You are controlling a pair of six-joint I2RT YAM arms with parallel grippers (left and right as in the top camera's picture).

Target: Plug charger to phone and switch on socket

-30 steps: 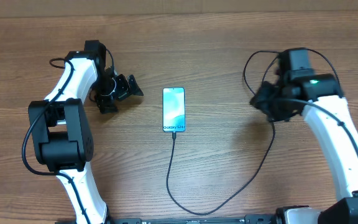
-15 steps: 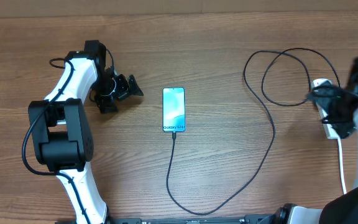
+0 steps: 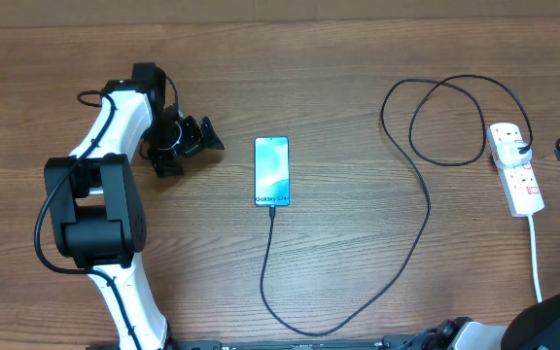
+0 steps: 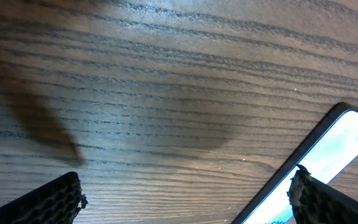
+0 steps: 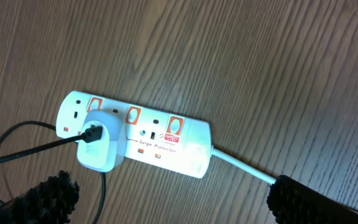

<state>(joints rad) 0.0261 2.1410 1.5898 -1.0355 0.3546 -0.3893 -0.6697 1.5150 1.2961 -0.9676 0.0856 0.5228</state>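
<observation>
Left gripper: jaws wide apart, empty, over bare tabletop.
Right gripper: jaws wide apart, empty (only an edge shows from overhead).
Phone: flat, screen lit, near the left jaws, one corner showing in the wrist view.
Charger: tip meeting the phone's end, cable looping toward the right jaws, ending at a white plug.
Socket: just ahead of the right jaws, not touching them, plug seated in it.
Switches: red, on or off not discernible.
</observation>
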